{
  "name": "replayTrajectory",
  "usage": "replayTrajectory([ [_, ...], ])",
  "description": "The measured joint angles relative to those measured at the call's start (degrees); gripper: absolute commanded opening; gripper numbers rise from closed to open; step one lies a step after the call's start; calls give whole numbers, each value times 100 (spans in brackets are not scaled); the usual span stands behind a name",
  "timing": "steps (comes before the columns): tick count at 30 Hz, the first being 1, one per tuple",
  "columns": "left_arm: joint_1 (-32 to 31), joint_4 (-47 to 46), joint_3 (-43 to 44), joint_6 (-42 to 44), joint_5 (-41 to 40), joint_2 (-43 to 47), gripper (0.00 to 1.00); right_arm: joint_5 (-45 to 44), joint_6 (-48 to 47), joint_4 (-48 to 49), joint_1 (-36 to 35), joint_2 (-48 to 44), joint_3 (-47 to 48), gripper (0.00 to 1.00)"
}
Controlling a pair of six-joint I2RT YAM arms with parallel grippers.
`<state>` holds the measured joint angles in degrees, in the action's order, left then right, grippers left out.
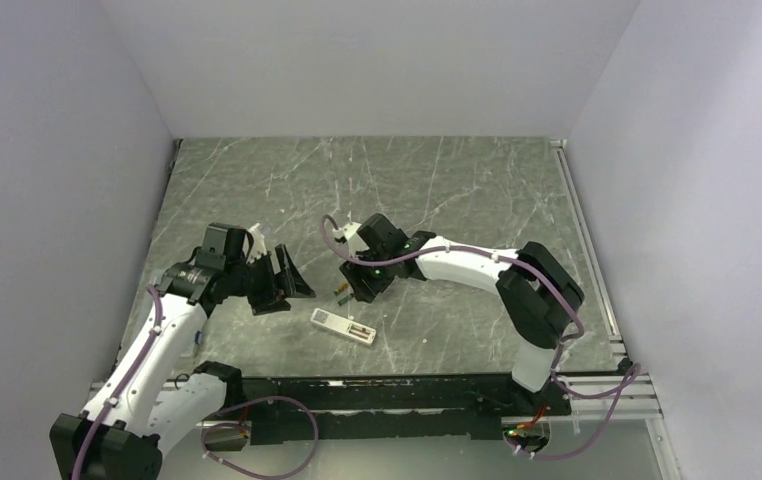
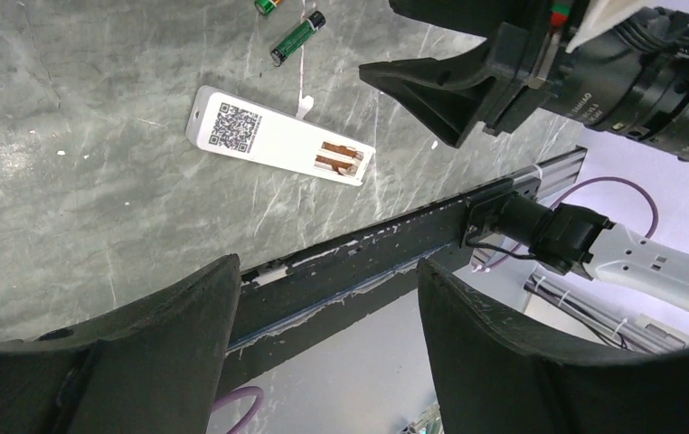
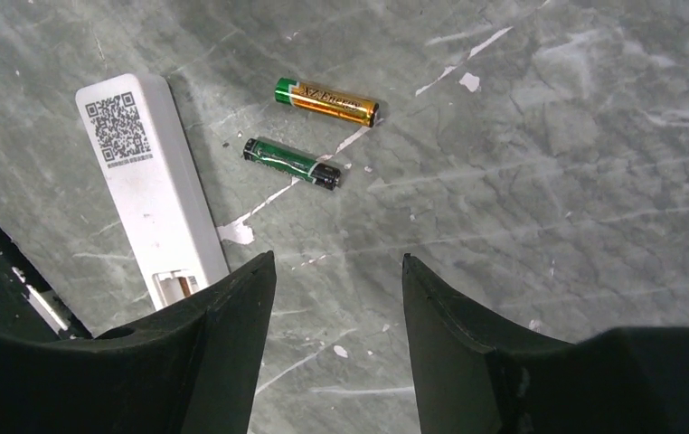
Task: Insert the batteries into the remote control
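Observation:
The remote control (image 1: 343, 326) lies back-up on the marble table, a white bar with a QR label and an open battery bay showing copper contacts (image 2: 339, 159). Just beyond it lie the two batteries side by side: an orange-gold one (image 3: 327, 101) and a dark green one (image 3: 291, 163), both clear of the remote (image 3: 146, 181). My right gripper (image 3: 337, 258) hangs open just above the table, close to the batteries, with nothing between its fingers. My left gripper (image 2: 327, 264) is open and empty, held above the table left of the remote (image 2: 278, 136).
A black rail (image 1: 397, 385) runs along the near table edge in front of the remote. An aluminium strip (image 1: 587, 250) borders the right side. White walls close in the table on three sides. Both grippers (image 1: 295, 283) (image 1: 362, 288) hang close together mid-table.

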<state>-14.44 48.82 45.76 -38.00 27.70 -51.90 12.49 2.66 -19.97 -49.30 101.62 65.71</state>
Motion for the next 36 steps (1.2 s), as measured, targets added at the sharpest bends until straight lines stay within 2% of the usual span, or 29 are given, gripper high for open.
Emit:
replayTrajectory([
  [19, 0, 188, 2, 125, 201, 302, 76, 313, -643, 256, -129, 367, 118, 63],
  [36, 0, 302, 15, 140, 199, 426, 77, 107, -914, 330, -315, 809, 422, 56],
])
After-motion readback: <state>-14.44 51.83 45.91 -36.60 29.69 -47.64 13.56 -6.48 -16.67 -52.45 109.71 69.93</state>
